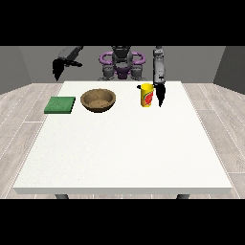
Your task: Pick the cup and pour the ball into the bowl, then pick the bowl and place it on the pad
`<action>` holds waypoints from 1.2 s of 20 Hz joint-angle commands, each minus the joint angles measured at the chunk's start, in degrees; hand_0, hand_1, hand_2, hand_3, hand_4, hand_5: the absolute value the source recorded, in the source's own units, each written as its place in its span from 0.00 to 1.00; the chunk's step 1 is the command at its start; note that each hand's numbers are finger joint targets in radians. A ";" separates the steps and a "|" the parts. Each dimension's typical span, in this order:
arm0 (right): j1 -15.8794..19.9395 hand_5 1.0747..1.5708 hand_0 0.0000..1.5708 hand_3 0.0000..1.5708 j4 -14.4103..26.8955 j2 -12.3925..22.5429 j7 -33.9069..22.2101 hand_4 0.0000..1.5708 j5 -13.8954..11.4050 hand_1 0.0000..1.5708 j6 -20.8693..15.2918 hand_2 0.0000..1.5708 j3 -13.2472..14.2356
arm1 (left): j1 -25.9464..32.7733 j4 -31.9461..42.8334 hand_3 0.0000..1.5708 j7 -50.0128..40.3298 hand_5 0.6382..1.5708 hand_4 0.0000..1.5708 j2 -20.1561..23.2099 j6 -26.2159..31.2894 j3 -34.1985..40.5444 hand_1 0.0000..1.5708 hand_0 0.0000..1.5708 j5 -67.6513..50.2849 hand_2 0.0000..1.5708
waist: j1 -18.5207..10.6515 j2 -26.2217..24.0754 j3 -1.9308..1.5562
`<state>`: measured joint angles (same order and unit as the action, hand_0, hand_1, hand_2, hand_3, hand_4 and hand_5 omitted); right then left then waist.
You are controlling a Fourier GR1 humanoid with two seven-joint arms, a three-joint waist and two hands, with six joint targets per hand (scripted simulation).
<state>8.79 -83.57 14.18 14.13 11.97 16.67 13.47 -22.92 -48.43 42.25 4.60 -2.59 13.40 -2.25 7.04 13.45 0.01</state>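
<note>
Yellow cup (146,95) stands just beside the hand at the view's right (160,94), fingers straight, holding nothing; a sideways nudge could topple it.

Bare table (124,148) lies open in front; bowl (98,100) stands between cup (146,94) and pad (60,105).

The surface (124,148) is plain white. The bowl (98,100) is speckled brown; left of it, the pad (60,105) is dark green. Right of the bowl, the cup (146,94) is yellow with a red patch. Both hands (161,94) (58,70) are black.
</note>
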 commanded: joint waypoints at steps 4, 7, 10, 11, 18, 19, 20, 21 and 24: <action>1.10 1.00 0.00 0.00 3.55 0.98 1.86 0.00 -0.30 0.00 1.50 0.00 0.79 | -6.63 10.40 0.00 4.56 0.95 0.00 3.04 0.63 2.43 0.00 0.00 -1.17 0.00 | 0.32 1.38 0.01; 0.25 1.00 0.00 0.00 0.60 0.57 1.36 0.00 -0.14 0.00 1.52 0.00 0.31 | -5.92 15.13 0.00 10.19 0.95 0.00 0.09 -2.04 1.74 0.00 0.00 0.09 0.00 | 1.90 1.32 0.02; 3.15 1.00 0.00 0.00 0.93 -0.27 1.37 0.00 -1.51 0.00 -0.21 0.00 -0.77 | -7.96 14.21 0.57 9.08 0.15 0.93 3.04 -8.87 -0.24 0.65 0.65 5.17 0.70 | 2.44 3.46 0.01; 3.48 1.00 0.00 0.00 2.50 3.34 1.69 0.00 0.94 0.00 2.82 0.00 2.19 | -4.70 13.12 1.00 14.77 0.70 0.85 0.22 -15.05 -0.96 0.79 0.79 7.38 1.00 | 3.79 4.88 -0.01; 2.59 1.00 0.00 0.00 2.13 5.66 1.07 0.00 2.03 0.00 4.52 0.00 3.87 | -2.29 13.62 1.00 14.97 0.65 0.95 -2.69 -21.88 -1.34 0.84 0.84 9.59 1.00 | 4.73 3.74 0.00; -1.46 1.00 0.00 0.00 3.98 3.98 1.63 0.00 1.99 0.00 5.79 0.00 2.92 | -1.38 13.14 1.00 9.07 0.65 0.96 -0.17 -18.61 -2.30 0.84 0.84 9.85 1.00 | 3.78 -2.03 -0.04; -0.14 1.00 0.00 0.00 7.30 5.64 0.17 0.00 1.74 0.00 5.95 0.00 3.78 | -2.31 11.56 1.00 4.40 0.66 0.95 -0.79 -19.95 -5.08 0.84 0.84 12.29 1.00 | 1.96 -5.37 -0.07; -0.59 1.00 0.00 0.00 8.43 4.48 0.65 0.00 1.21 0.00 4.21 0.00 4.28 | -1.84 11.25 1.00 4.53 0.69 0.95 0.40 -18.53 -5.82 0.84 0.84 12.85 1.00 | -0.03 -6.77 -0.05; -0.83 1.00 0.00 0.00 8.84 4.12 -2.45 0.00 0.85 0.00 4.04 0.00 2.74 | -6.22 10.90 1.00 -6.10 0.75 1.00 10.59 -21.67 -7.39 0.88 0.88 18.90 1.00 | -0.03 -11.18 -0.25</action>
<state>8.88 -77.48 18.23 13.25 13.22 20.72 16.34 -27.07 -37.44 44.92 9.00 -22.23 8.82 11.33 8.71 7.57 -0.35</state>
